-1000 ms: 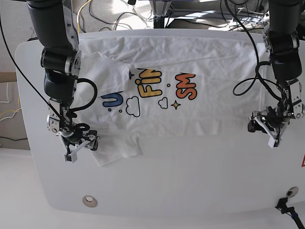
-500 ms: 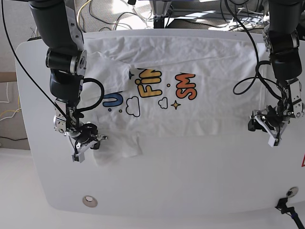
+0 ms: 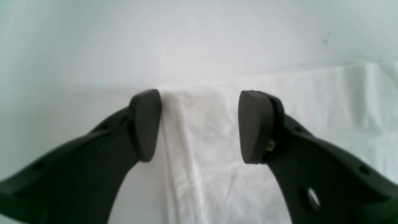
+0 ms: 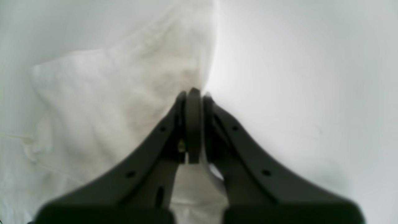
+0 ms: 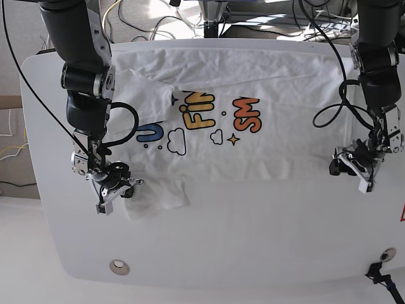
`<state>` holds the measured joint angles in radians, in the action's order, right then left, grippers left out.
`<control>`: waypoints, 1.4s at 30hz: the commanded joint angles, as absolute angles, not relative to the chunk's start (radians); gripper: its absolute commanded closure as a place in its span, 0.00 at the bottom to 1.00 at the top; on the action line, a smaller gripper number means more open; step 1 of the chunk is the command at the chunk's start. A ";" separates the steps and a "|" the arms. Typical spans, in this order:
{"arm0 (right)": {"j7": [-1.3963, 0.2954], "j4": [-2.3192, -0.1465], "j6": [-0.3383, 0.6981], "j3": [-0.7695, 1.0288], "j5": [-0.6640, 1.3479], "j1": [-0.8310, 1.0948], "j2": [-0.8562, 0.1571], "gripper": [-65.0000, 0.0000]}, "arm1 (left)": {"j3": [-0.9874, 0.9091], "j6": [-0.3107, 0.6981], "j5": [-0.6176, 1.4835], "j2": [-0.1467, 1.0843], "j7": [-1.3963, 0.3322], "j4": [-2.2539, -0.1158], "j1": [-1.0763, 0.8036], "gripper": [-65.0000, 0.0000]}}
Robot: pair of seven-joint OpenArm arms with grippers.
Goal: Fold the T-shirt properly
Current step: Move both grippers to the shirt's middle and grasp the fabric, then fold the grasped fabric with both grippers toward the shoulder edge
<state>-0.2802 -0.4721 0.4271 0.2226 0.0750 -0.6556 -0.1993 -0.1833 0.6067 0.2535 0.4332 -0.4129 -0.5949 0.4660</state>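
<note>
The white T-shirt (image 5: 253, 149) lies spread on the white table (image 5: 253, 240), print up, with one sleeve folded over the print at the upper left. My right gripper (image 5: 116, 192) is at the shirt's lower left corner. In the right wrist view it (image 4: 193, 93) is shut, with the white cloth (image 4: 108, 93) rising to its tips. My left gripper (image 5: 355, 171) is at the shirt's right edge. In the left wrist view it (image 3: 200, 124) is open, with a corner of the cloth (image 3: 217, 161) lying between its fingers.
A round metal fitting (image 5: 118, 267) sits in the table near the front left edge. Cables (image 5: 145, 19) lie on the floor behind the table. A black cable end (image 5: 380, 273) is at the front right. Both arms' black cables hang over the shirt's sides.
My right gripper has moved a little right and down and then shut on the lower left corner. My left gripper has hardly moved.
</note>
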 commanded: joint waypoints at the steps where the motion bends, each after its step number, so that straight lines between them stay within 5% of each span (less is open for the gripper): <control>1: -0.289 -0.484 0.433 0.222 0.070 -0.679 -0.205 1.00 | -0.183 0.605 0.242 0.447 -0.417 -0.581 0.483 0.42; 8: -0.289 -0.484 0.433 0.222 0.073 -0.679 -0.205 1.00 | -0.183 0.611 0.242 0.440 -0.421 -0.578 0.481 0.44; 10: -0.289 -0.484 0.433 0.222 0.074 -0.667 -0.205 1.00 | -0.183 0.611 0.242 0.440 -0.421 -0.579 0.481 0.56; 13: -0.289 -0.484 0.433 0.222 0.076 -0.661 -0.205 1.00 | -0.183 0.611 0.242 0.440 -0.421 -0.579 0.481 0.87; 16: -0.289 -0.484 0.433 0.222 0.076 -0.659 -0.205 1.00 | -0.183 0.611 0.243 0.440 -0.421 -0.579 0.481 1.00; 29: -0.289 -0.492 0.433 0.222 0.076 -0.661 -0.205 1.00 | -0.189 0.611 0.278 0.427 -0.493 -0.851 0.415 1.00; 42: -0.512 -0.914 0.433 0.222 0.079 -0.565 -0.191 1.00 | -0.191 0.611 0.298 0.427 -0.621 -1.150 0.321 1.00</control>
